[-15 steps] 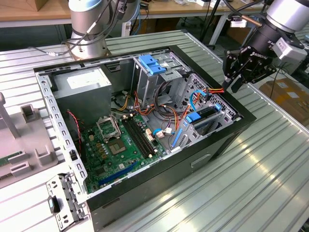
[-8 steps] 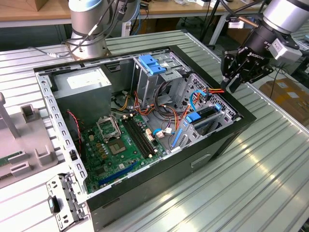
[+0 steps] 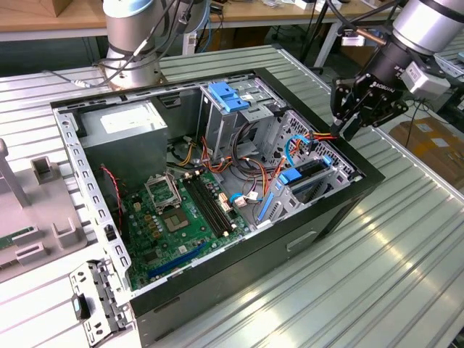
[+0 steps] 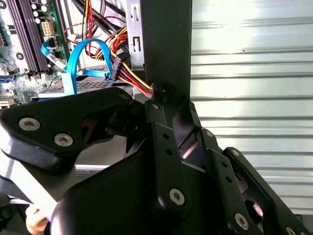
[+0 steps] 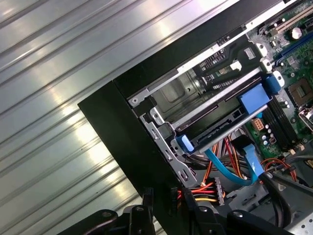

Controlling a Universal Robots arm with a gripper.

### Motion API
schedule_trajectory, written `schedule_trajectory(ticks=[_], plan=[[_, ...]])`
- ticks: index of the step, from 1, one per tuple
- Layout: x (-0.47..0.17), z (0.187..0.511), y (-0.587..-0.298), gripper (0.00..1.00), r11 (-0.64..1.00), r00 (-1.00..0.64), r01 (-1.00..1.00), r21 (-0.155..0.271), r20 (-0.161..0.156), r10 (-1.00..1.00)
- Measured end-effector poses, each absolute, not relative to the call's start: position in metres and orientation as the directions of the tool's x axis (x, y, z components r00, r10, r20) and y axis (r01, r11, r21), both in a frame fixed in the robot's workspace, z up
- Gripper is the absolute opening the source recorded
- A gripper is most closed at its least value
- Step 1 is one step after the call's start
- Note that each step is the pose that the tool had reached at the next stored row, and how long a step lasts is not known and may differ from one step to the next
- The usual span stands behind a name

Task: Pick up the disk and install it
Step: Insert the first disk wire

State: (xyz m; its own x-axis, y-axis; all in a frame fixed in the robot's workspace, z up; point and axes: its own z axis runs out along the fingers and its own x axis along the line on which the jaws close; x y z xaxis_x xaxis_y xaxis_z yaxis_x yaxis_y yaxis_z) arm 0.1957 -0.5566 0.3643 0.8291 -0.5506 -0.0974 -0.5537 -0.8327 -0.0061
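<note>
Ribbed metal bench — open computer case, cables, claw above — grip unclear.

The table is ribbed, glossy metal. The computer case has matt black outer walls and bare grey sheet-metal framing. The disk carries bright blue smooth plastic rails. The claw is matt black.

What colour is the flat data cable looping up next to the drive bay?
Light blue: the flat data cable shows best in the second wrist view, beside red, yellow and black power wires.
</note>
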Motion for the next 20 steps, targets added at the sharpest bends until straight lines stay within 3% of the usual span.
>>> schedule_trajectory(ticks=[7, 10, 20], plan=[[0.1957, 0.3635, -0.5566, 0.35, -0.833, 0.829, -0.554, -0.006, -0.097, -0.551], [0.1957, 0.3635, -0.5566, 0.18, -0.833, 0.829, -0.554, -0.006, -0.097, -0.551], [0.1957, 0.3632, -0.5565, 0.18, -0.833, 0.829, -0.554, -0.006, -0.097, -0.551]])
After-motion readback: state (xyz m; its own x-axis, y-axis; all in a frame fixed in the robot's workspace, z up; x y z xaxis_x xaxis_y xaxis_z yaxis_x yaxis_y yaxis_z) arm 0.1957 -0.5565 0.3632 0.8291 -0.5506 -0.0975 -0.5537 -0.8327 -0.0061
